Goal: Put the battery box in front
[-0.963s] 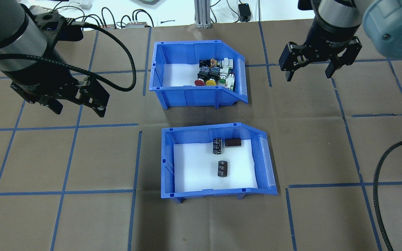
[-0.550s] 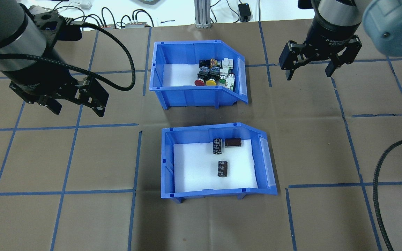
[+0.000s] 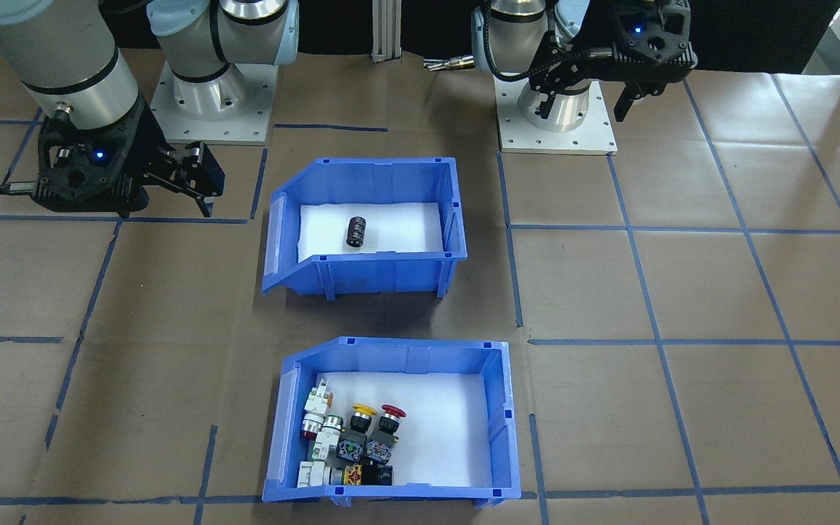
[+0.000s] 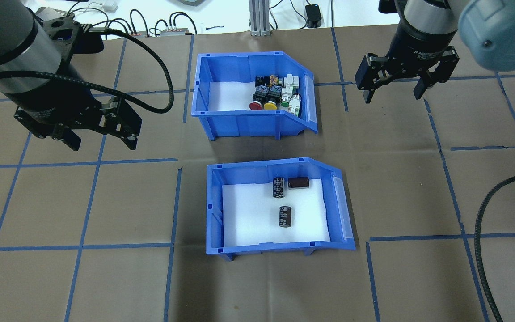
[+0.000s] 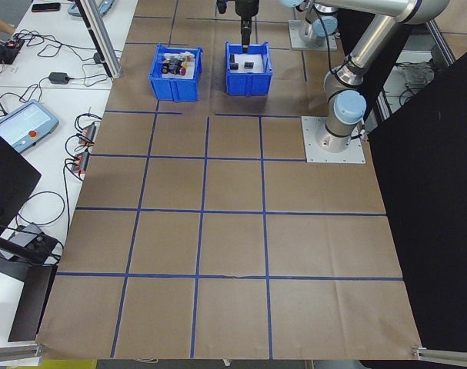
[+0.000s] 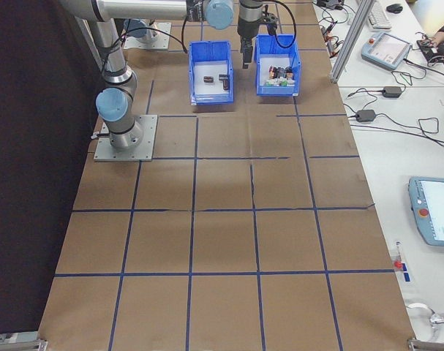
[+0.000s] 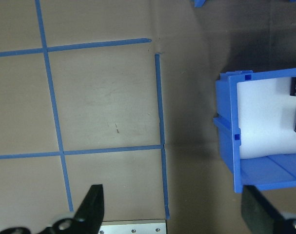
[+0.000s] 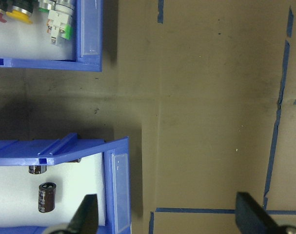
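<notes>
**A:** Overhead exterior, going left to right: left gripper (image 4: 101, 142) hangs spread wide and empty at mid-left, battery box (image 4: 215, 210) sits lower centre, switch bin (image 4: 201, 91) above it, right gripper (image 4: 394, 91) also agape upper right. Its collar print looks like "2F Adaptive", rest is too blurry.

**B:** Overhead shows three cells (image 4: 285, 216); front-facing only shows one (image 3: 356, 231), near wall hides the others.

Silver-grey arms, pale-blue joint caps, black claws, black ribbed cables.
</notes>
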Available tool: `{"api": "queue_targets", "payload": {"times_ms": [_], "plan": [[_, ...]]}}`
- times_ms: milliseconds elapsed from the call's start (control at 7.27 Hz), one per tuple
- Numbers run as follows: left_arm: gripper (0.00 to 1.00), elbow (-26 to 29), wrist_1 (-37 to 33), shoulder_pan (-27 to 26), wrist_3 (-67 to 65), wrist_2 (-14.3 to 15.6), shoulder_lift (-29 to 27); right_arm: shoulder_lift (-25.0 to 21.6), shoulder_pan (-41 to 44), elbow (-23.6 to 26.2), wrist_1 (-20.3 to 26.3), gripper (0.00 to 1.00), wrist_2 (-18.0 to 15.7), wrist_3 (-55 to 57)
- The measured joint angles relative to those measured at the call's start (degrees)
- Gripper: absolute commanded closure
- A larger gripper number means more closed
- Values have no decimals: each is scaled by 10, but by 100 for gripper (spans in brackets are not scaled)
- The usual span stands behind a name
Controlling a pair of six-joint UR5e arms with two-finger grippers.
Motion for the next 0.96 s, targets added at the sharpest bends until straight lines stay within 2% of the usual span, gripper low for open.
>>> {"api": "queue_targets", "payload": {"times_ms": [138,413,550,963], "plan": [[0,-5,1,-1,-55,-1,3,8,1,-6,-2,0,1,-4],[0,-23,2,-6,-272,-5,14,46,14,-46,-2,0,2,-29],[0,-36,2,-8,-376,-12,22,71,31,-76,-3,0,1,-61],[0,-107,4,-10,-544,-22,64,161,75,-189,-1,0,-5,-195]]}}
